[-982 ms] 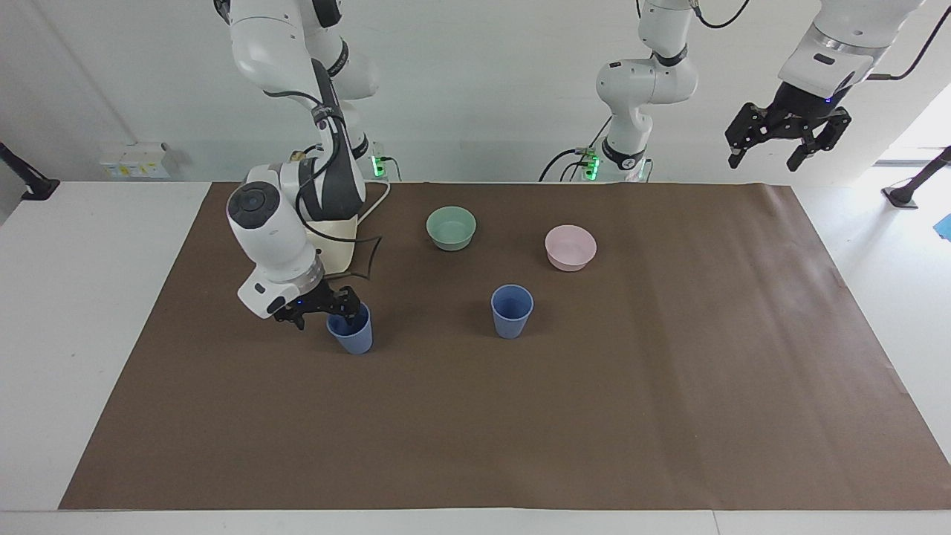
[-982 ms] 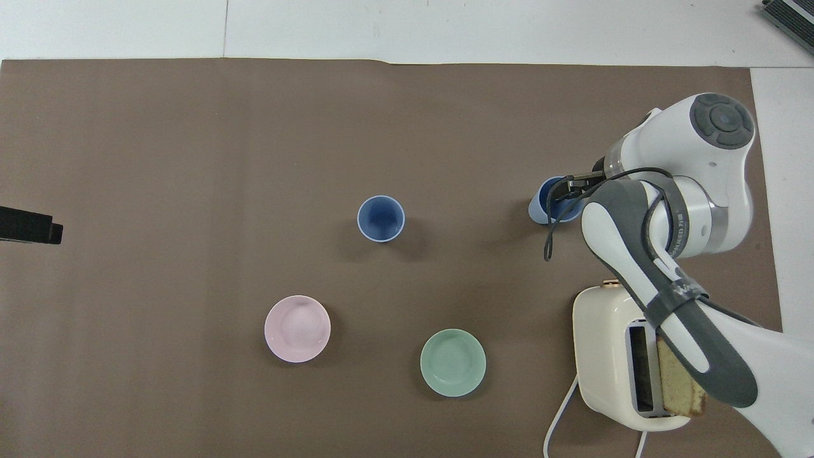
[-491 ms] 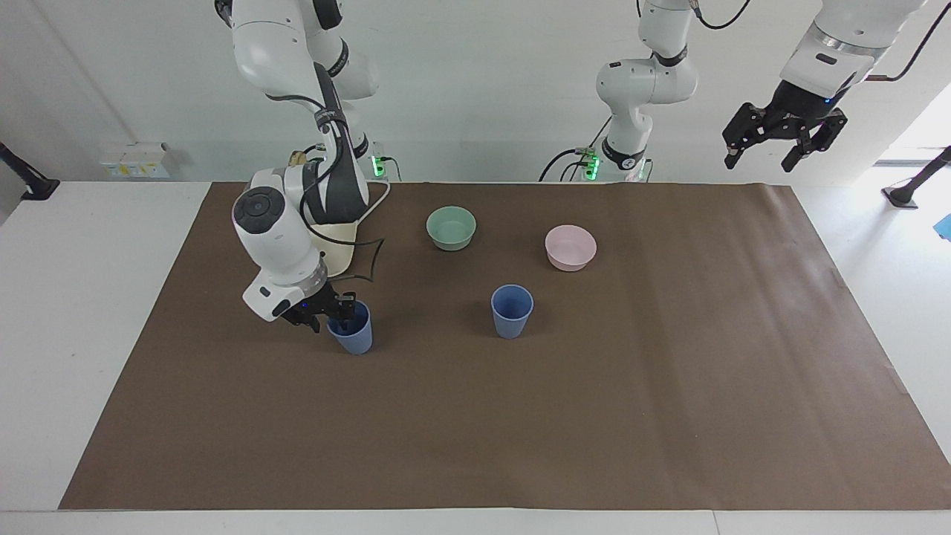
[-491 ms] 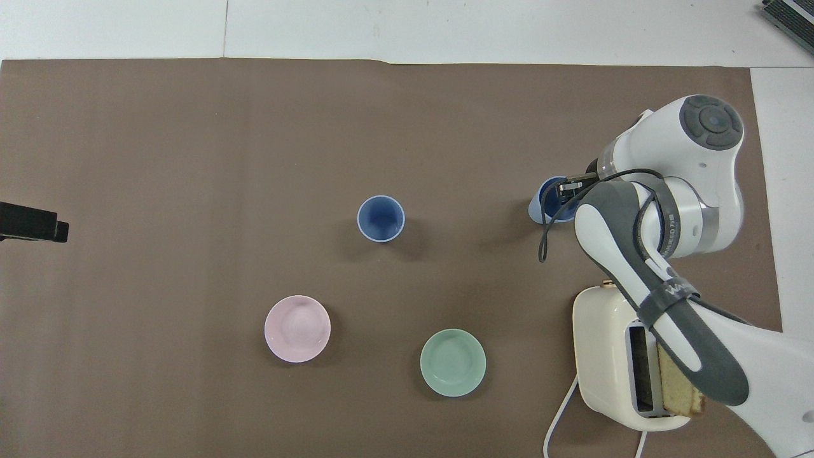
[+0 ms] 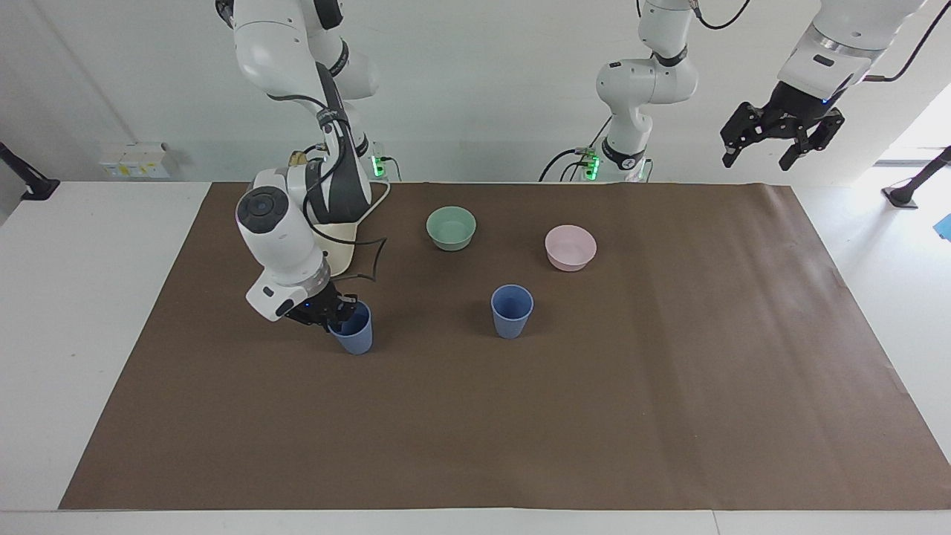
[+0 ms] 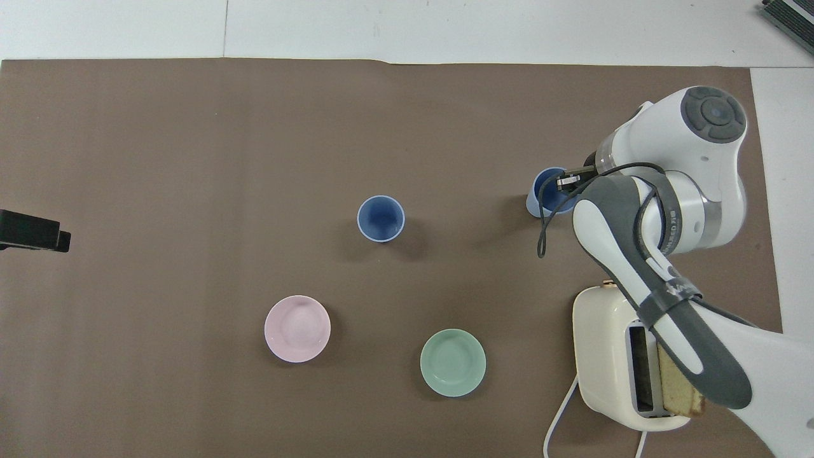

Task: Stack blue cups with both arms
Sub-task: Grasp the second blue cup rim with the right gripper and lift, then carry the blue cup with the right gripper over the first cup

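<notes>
One rim pinch: right hand [image 5: 336,312] nips the end blue cup [image 5: 355,333]; lifting may tip it; left hand [image 5: 774,139] waits spread, aloft.

No text, label, brand, number or sign can be read in either view; a small light marking is borne on the grey cover of the right arm [image 6: 674,289], but its characters cannot be made out
</notes>
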